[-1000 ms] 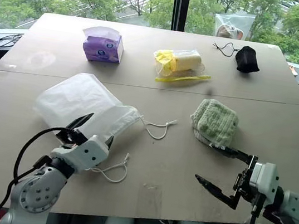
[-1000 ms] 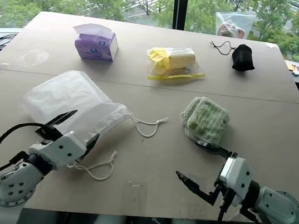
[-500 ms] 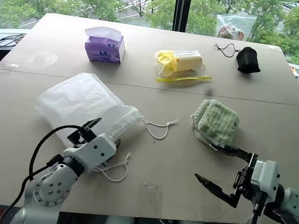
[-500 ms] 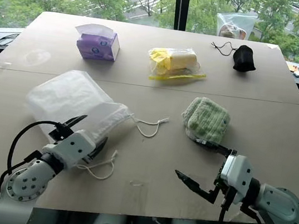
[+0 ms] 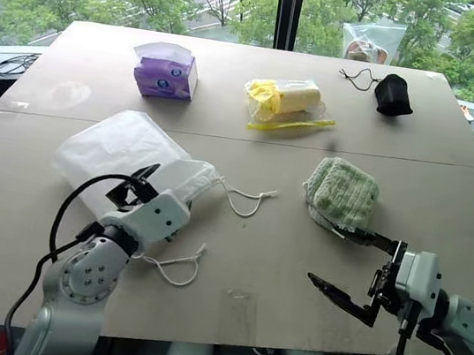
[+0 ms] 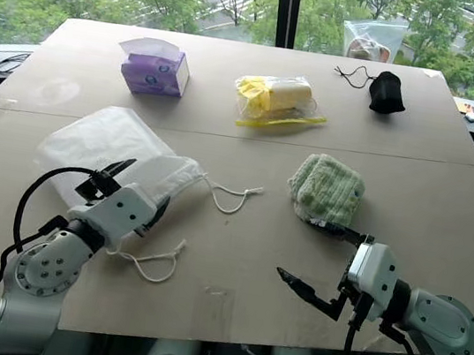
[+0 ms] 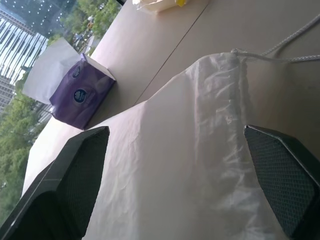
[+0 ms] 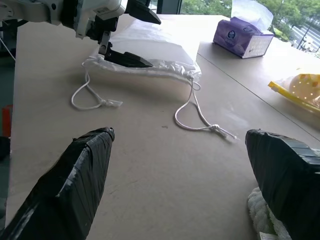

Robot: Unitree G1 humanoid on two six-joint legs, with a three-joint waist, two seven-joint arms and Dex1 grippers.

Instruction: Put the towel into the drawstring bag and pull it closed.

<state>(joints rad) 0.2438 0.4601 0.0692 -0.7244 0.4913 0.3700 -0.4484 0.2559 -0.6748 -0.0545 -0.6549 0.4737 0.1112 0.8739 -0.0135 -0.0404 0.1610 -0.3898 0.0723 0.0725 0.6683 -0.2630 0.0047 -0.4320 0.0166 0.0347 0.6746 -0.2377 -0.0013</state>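
**Soft goods, wide table: bag mouth first**

Beyond the window, green treetops fill the background; nearer in, a broad tan table carries everything, with a seam running across it behind the bag and towel.

The left gripper stands spread wide with nothing in it, its two black fingers straddling the gathered mouth end of the bag; whether they touch the fabric I cannot tell. The right gripper is also fully spread and empty, hovering just on the robot's side of the towel, one finger close by the towel's near edge.

Taking the bag as landmark: it lies flat, mouth turned toward the towel, with one cord looping out from the mouth toward the towel and a second cord loop trailing on the near side. The towel sits well to the right of the bag, apart from the cords.

By the look of it, the bag is thin, limp and very light; it will likely slide and crumple rather than stay open, so the hemmed mouth seems the best hold. The towel looks soft, squashy and grippy, so a pinch across its folded bulk should hold.

Bare tabletop lies between bag and towel. A tissue box, a yellow pack and a black pouch sit far behind the bag, out of the way. The near table edge is under the arms, well short of both grippers.
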